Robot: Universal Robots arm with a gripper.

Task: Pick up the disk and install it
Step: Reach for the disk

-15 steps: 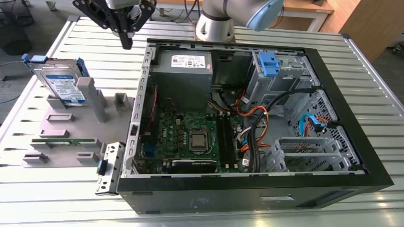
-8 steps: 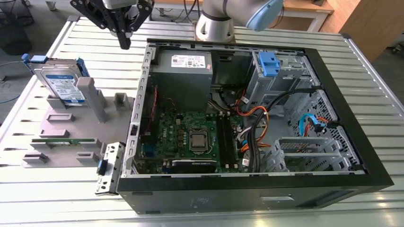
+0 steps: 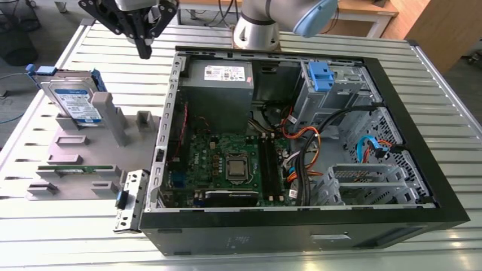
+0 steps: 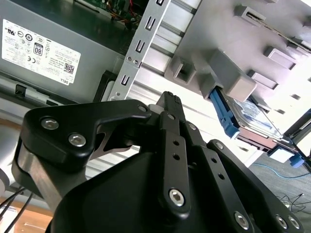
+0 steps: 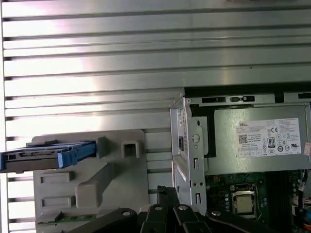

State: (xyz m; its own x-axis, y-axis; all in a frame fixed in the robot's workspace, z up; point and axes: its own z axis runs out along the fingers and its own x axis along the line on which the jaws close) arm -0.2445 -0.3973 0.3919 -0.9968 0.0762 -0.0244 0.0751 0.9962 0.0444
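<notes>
Claw (image 3: 144, 51), clenched empty, points down over counter (image 3: 441, 113); disk (image 3: 75, 104) stands upright in grey holder (image 3: 75, 153), apart, at exterior view's left.

Blue-railed silver disk (image 3: 74, 100), upright on edge in grey holder (image 3: 79, 151).

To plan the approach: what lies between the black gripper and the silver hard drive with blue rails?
In the exterior view, only bare ribbed metal table separates the black gripper and the silver hard drive.

Bright light glares off the slatted metal table (image 3: 452, 113), a wooden cabinet (image 3: 441, 25) stands at the exterior view's upper right, grey floor (image 3: 11, 93) at its left edge.
</notes>
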